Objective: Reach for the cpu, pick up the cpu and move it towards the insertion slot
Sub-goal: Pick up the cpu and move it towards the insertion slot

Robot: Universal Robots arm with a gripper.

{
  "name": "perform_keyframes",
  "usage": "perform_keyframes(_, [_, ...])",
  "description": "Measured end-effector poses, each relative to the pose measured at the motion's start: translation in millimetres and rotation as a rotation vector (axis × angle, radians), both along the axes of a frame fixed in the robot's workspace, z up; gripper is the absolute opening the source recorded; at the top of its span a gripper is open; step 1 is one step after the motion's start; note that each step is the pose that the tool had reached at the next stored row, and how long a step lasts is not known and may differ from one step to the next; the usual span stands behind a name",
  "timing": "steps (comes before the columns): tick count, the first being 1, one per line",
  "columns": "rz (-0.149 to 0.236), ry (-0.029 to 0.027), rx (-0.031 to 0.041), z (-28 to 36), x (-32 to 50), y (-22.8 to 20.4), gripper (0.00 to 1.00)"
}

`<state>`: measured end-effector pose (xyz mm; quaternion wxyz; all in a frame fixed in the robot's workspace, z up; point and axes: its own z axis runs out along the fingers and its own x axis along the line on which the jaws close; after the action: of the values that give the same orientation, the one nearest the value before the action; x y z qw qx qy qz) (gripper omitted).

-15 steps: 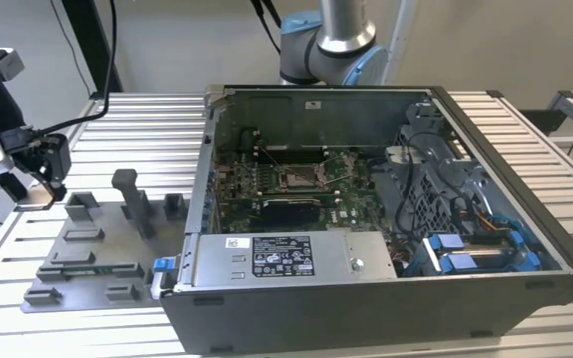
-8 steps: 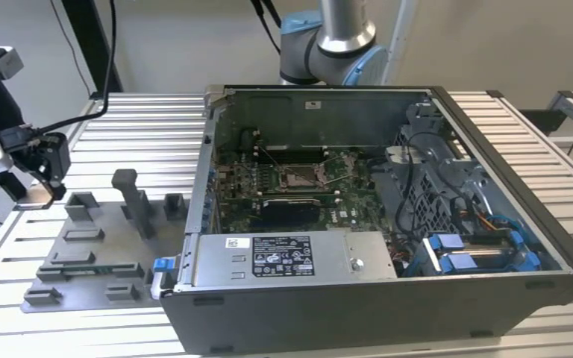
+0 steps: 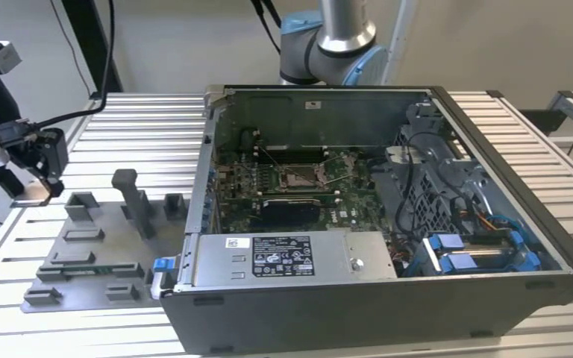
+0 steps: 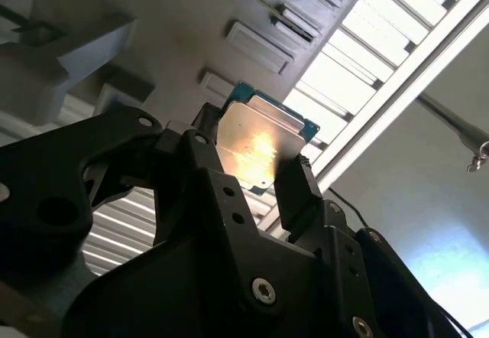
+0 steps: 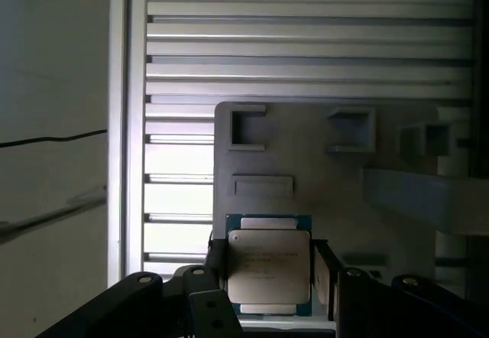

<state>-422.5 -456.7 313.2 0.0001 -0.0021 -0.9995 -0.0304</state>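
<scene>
Transfer stage of a processor installation, shown with the part in the grasp. The gripper point(image 3: 36, 186) is clamped on the cpu point(image 3: 30, 198). In both wrist views its two black fingers point(image 5: 218, 265) press on opposite edges of the chip point(image 5: 269, 265), whose silvery lid is turned to the first wrist view. In the second wrist view the cpu point(image 4: 256, 151) catches a bright glare between the fingers point(image 4: 294, 189).

In the exterior view the gripper hangs at about 9 o'clock in the frame, beyond the 10 o'clock corner of the grey fixture plate point(image 3: 107, 261) that lies on the ribbed table point(image 3: 117, 127). The chip appears clear of the plate, though its height cannot be judged.

The insertion slot point(image 3: 301, 177) sits near the frame's centre on the green circuit board point(image 3: 351, 209) inside the open computer case point(image 3: 366, 313), well apart from the gripper and roughly towards its 3 o'clock.

Reach and pick-up are judged complete, and the step in hand is carriage towards the slot. That leg would call for clearing the case's near wall, keeping the chip level and holding the clamp firm on its thin edges.
</scene>
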Motion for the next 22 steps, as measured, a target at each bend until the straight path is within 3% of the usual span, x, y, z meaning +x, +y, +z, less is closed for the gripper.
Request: perform_keyframes(22, [0.0,0.0,0.0,37.3,0.0,0.0,0.0])
